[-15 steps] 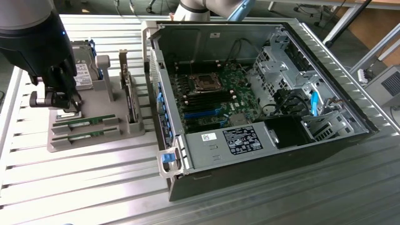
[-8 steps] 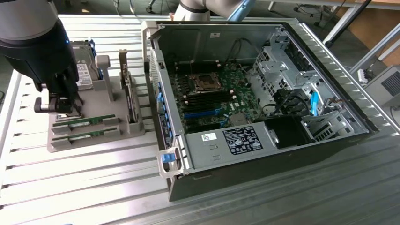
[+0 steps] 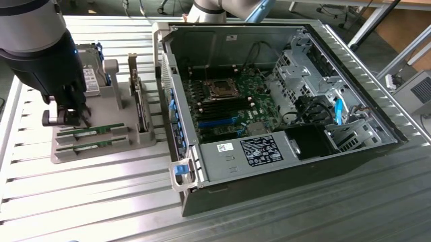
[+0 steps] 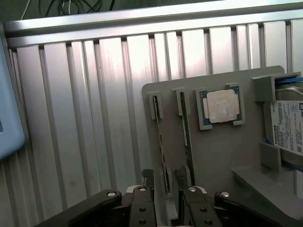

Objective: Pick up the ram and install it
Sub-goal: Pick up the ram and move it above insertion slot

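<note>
Two green ram sticks lie side by side in slots of a grey holder tray [image 3: 101, 151]: one [image 3: 91, 132] closer to the tray's middle, the other [image 3: 88, 147] by its edge. My gripper [image 3: 66, 117] hangs above the stick by the tray's edge. In the wrist view both sticks run edge-on away from the camera. One stick [image 4: 162, 142] passes between my fingers [image 4: 143, 201], with a gap on each side. The other stick [image 4: 186, 127] lies just outside them. The gripper [image 4: 165, 196] is open and holds nothing.
The tray also carries a square silver processor chip [image 4: 221, 106], a hard drive [image 4: 289, 127] and a dark upright expansion card [image 3: 138, 96]. The open computer case [image 3: 350, 101] with its motherboard [image 3: 229, 101] stands on the exterior view's right of the tray, on a ribbed metal table [image 3: 81, 201].
</note>
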